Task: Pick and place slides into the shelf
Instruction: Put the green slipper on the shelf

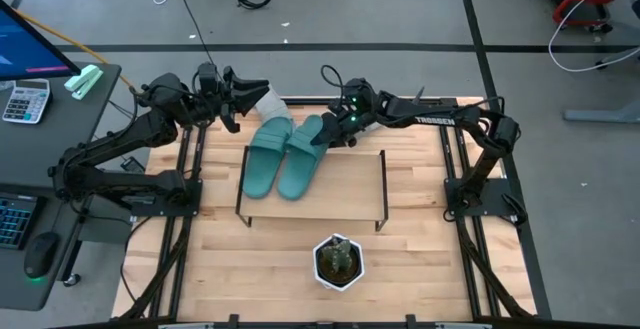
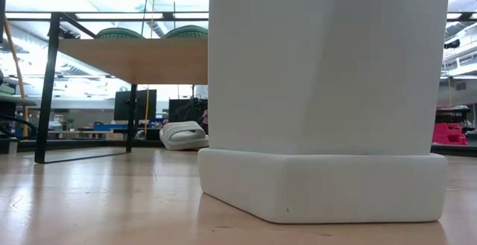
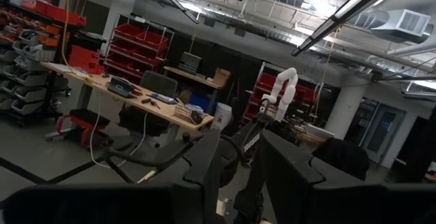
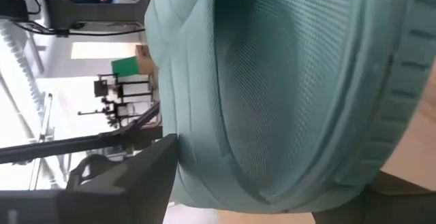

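Two dark arms are reaching in over the wooden table (image 1: 420, 259), meeting at the far edge of the one shelf (image 1: 350, 194), which is standing mid-table on thin black legs. One white planter (image 1: 338, 261) is sitting alone near the front.

Two teal slides (image 1: 265, 161) are lying side by side on the shelf's board, toes toward the far edge. One grey slide (image 1: 273, 102) is showing just behind the shelf; a fourth is not in sight.

The right gripper (image 1: 330, 134) is hanging at the toe of the right-hand teal slide (image 1: 303, 159), so close that the sandal is filling its wrist view; whether its jaws are gripping or letting go cannot be told. The left gripper (image 1: 240, 101) is hovering beside the grey slide, its jaws standing partly apart with nothing seen between them.

Trouble is likeliest at that toe, which appears to be overhanging the far edge: a finger catching the foam on withdrawal could drag the slide off. The two grippers are also working near enough to collide.
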`<control>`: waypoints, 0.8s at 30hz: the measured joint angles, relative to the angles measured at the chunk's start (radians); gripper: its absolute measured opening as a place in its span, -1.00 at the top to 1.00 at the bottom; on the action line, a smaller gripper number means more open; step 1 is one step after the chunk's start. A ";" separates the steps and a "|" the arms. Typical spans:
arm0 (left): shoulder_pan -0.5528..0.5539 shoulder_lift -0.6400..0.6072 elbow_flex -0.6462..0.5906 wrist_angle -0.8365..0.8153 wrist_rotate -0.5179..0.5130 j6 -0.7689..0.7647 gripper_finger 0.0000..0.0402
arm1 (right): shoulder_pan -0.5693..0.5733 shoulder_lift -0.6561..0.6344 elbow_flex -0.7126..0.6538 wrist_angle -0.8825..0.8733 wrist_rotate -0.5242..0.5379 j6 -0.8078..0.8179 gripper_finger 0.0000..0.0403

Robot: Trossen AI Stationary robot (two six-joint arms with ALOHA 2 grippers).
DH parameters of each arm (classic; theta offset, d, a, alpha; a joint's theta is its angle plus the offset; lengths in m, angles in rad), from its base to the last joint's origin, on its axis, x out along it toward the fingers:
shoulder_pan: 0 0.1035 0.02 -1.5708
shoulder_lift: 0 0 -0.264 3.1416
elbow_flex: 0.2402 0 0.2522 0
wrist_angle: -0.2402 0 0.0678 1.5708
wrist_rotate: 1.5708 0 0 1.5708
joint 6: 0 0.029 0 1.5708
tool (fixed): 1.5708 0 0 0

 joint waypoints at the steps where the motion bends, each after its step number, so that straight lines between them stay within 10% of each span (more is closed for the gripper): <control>1: 0.000 0.000 0.000 0.000 0.000 0.000 0.47 | 0.003 0.000 0.000 -0.003 0.008 -0.008 -0.44; 24: 0.000 0.000 0.000 0.000 0.000 -0.003 0.47 | 0.025 0.000 0.000 -0.049 0.146 -0.010 -0.56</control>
